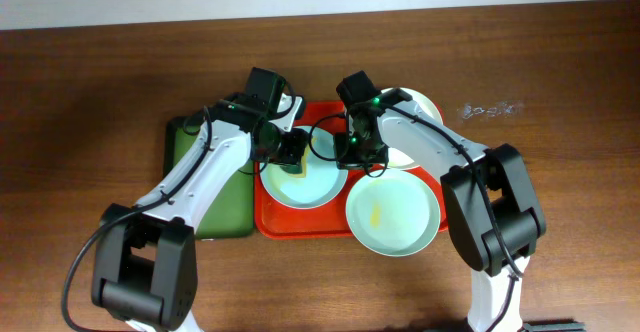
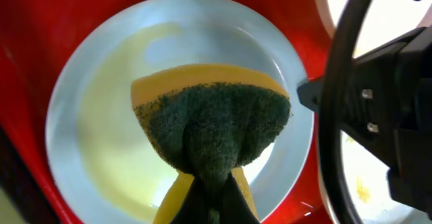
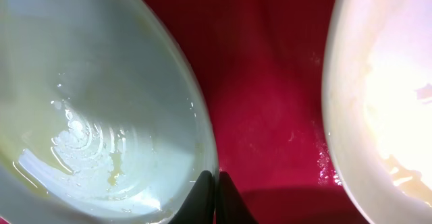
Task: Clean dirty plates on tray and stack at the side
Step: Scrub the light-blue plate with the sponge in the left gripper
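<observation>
Two grips: sponge (image 2: 212,119) clamped on plate (image 2: 88,136) by left gripper (image 2: 209,207), plate rim pinched by right gripper (image 3: 216,200).

Dark brown wood-grain table (image 1: 90,102), surface matt. Red tray (image 1: 300,224) lies flat on it, about centre. Green tray (image 1: 228,210) lies just left of the red one, long sides close together; whether they touch cannot be told. Whitish scuffs (image 1: 490,109) on bare wood, right of the red tray. Pale green plate (image 1: 392,212) overhangs the red tray's near rim; contact with the table unclear
</observation>
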Tool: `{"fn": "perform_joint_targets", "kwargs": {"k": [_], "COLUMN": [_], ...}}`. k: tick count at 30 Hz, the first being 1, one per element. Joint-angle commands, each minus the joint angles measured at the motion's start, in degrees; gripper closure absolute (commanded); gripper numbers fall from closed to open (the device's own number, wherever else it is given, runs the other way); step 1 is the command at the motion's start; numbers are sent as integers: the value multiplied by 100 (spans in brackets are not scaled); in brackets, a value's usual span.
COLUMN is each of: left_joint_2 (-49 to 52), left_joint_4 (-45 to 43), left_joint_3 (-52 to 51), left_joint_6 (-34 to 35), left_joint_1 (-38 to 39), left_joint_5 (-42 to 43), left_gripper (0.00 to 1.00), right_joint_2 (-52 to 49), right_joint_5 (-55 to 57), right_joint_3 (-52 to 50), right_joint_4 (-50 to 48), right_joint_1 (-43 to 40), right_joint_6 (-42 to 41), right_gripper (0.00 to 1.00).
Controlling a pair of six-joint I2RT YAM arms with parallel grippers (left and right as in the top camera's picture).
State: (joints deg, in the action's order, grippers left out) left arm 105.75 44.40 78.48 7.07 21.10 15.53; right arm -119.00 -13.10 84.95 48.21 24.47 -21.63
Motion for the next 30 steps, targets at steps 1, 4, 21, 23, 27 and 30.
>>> {"fn": "perform_joint_targets", "kwargs": {"k": [1, 4, 21, 23, 27, 30], "left_joint_2": [-44, -44, 822, 702, 706, 706], "left_joint_4": [-7, -299, -984, -717, -321, -444], "left_joint_3": [-13, -304, -103, -42, -83, -629], "left_joint_6": [-94, -87, -66, 107, 127, 686], "left_joint_1": [28, 28, -122, -219, -240, -142], "left_joint_5": [-186, -555, 1287, 247, -896, -1126], "left_gripper": [100, 100, 100, 100, 100, 100], "right_joint_2": [66, 66, 66, 66, 66, 66], "right_joint_5": [0, 0, 0, 0, 0, 0], "right_joint_3": [-20, -20, -20, -20, -20, -20], "right_joint_4": [20, 20, 52, 63, 66, 81], "right_joint_1": [26, 26, 26, 26, 26, 26], "right_joint_6": [20, 20, 22, 22, 22, 22], "right_gripper": [96, 96, 96, 96, 96, 96]}}
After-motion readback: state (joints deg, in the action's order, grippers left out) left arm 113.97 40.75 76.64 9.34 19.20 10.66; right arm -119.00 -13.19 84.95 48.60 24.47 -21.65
